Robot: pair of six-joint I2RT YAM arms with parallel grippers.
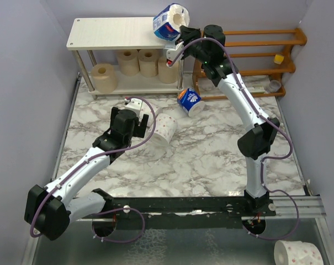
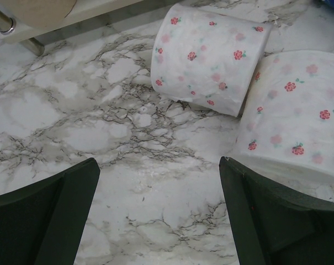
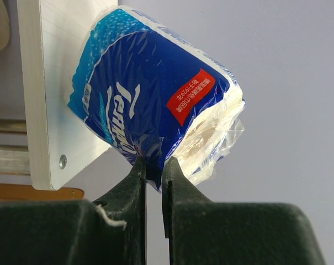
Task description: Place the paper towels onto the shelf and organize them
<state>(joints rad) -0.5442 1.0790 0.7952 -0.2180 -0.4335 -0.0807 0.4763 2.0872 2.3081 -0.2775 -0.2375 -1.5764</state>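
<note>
While right gripper (image 3: pixel 154 168) pinches wrapped roll (image 3: pixel 150 94), it touches shelf (image 3: pixel 45 83) edge — rack (image 1: pixel 266 36) beside.

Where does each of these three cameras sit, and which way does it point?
Top external: fixed above and behind the arm bases, looking down on marble table, shelf, both arms.
Left wrist: on the left arm, facing down at two flowered rolls; open left gripper shows.
Right wrist: on the right arm, facing the blue-wrapped roll pinched by the right gripper at the shelf's end.
Shared: top and right wrist both show that roll.
</note>
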